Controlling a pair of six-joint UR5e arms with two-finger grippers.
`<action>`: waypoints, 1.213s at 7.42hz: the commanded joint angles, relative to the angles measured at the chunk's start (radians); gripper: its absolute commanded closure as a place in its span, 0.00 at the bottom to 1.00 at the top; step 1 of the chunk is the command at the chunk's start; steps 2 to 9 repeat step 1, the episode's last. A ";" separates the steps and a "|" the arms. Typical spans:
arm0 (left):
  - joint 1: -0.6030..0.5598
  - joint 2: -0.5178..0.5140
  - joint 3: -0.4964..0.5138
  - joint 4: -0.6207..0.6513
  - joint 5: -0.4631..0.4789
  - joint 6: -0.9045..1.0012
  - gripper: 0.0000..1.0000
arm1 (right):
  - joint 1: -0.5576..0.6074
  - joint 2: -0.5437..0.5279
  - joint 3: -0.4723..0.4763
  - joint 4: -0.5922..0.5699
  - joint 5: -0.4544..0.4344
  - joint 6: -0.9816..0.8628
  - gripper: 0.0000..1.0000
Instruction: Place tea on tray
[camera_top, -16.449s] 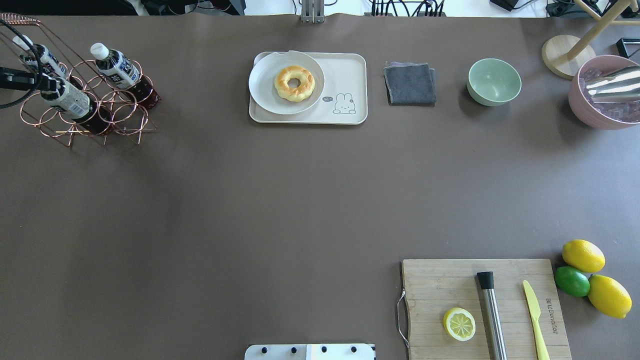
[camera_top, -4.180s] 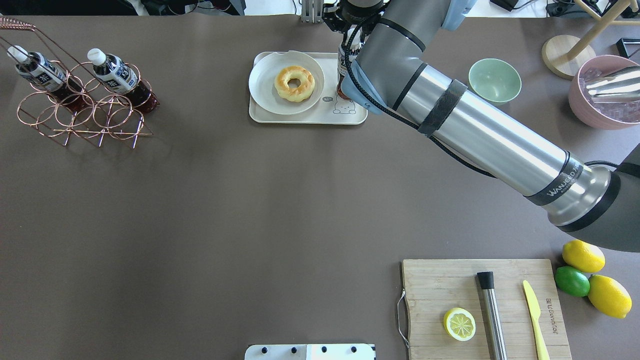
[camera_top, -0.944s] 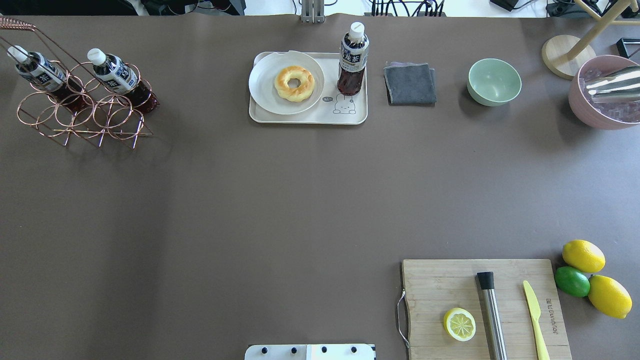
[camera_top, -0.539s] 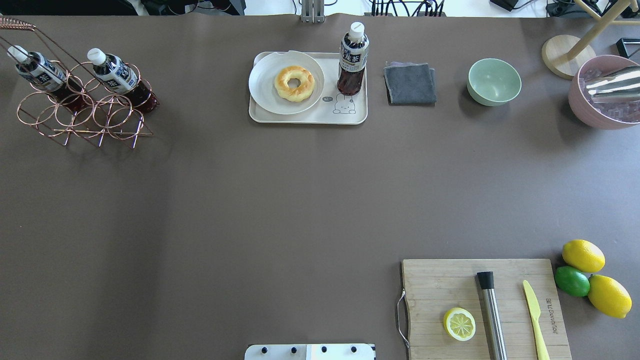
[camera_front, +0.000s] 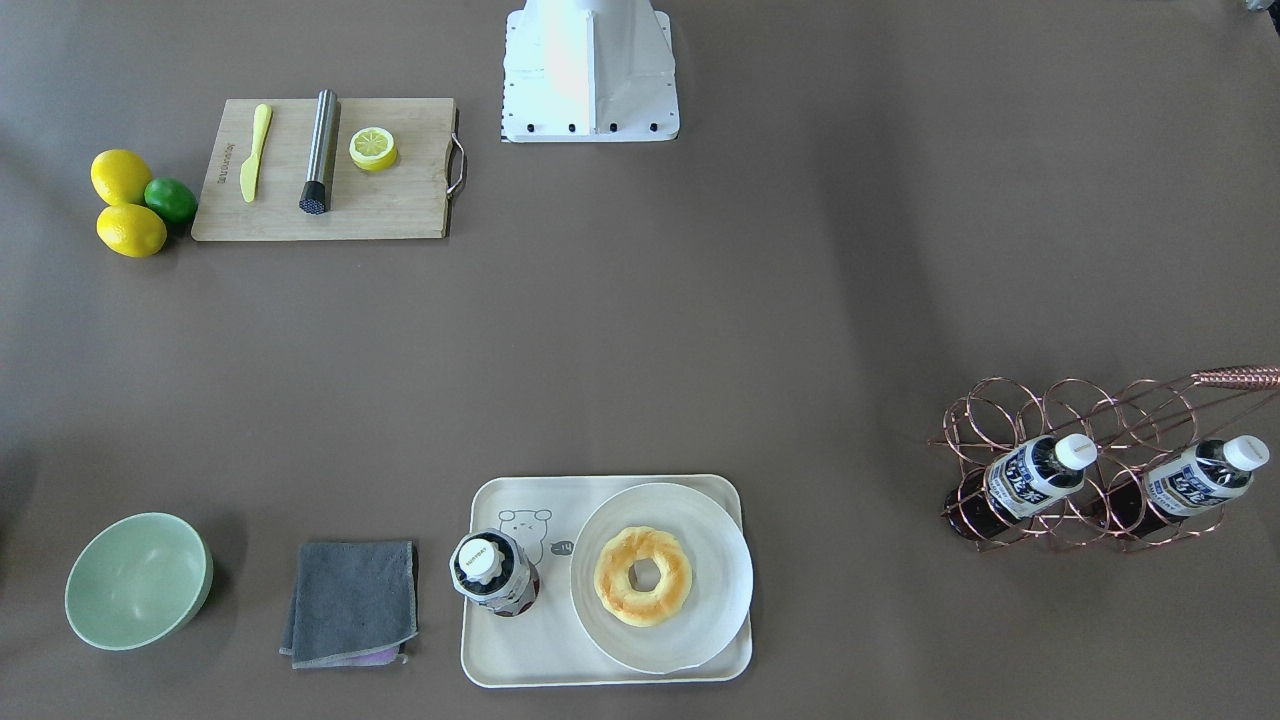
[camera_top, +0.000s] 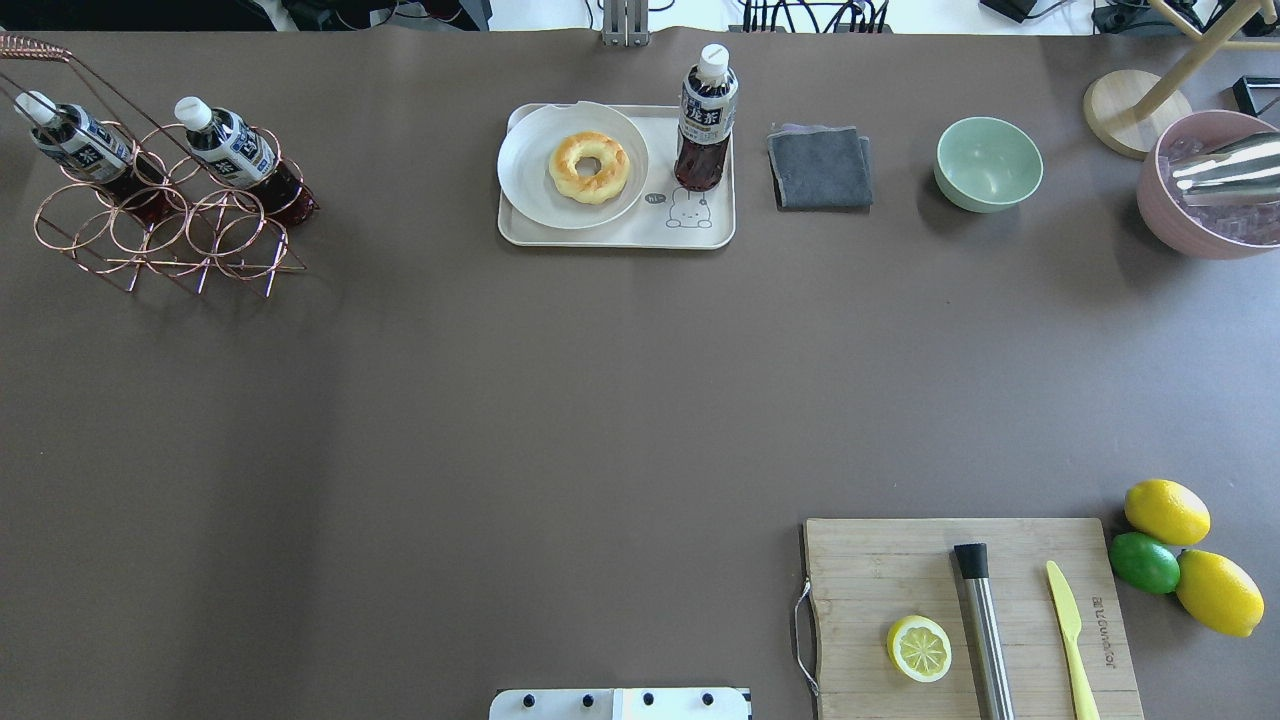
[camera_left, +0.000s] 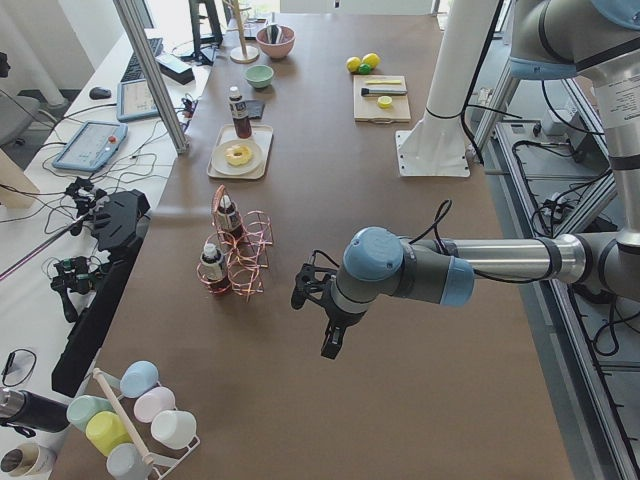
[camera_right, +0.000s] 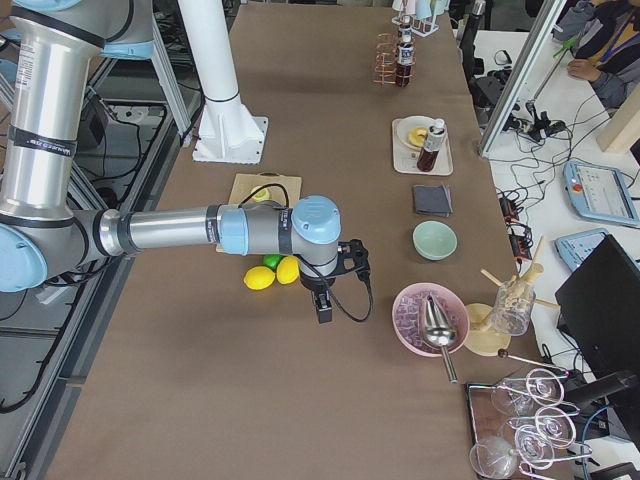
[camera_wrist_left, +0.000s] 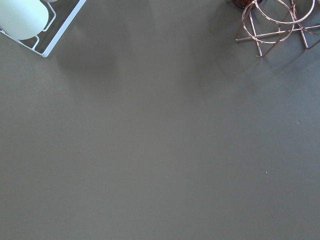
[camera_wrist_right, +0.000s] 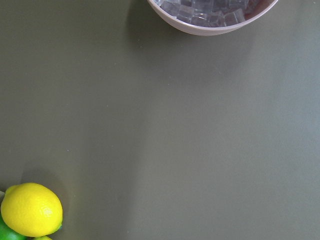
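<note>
The tea is a small bottle of dark drink with a white cap. It stands upright on the right part of the cream tray, above the bear drawing. It also shows in the front view on the tray. No gripper touches it. My left gripper shows only in the left side view, low over bare table near the rack; it is open. My right gripper shows only in the right side view, near the lemons; it is open.
A white plate with a donut fills the tray's left part. Two alike bottles lie in a copper wire rack at far left. A grey cloth, green bowl, pink ice bowl, cutting board and lemons lie to the right.
One bottle has gone from the rack to the tray. The right arm that was over the tray has left the overhead view. Nothing on the table has moved in the last second.
</note>
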 joint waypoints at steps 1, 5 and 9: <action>-0.001 -0.002 0.000 0.000 0.028 -0.001 0.03 | 0.001 0.003 0.001 0.000 0.009 0.001 0.00; -0.001 -0.002 0.000 0.000 0.028 -0.001 0.03 | 0.001 0.003 0.001 0.000 0.009 0.001 0.00; -0.001 -0.002 0.000 0.000 0.028 -0.001 0.03 | 0.001 0.003 0.001 0.000 0.009 0.001 0.00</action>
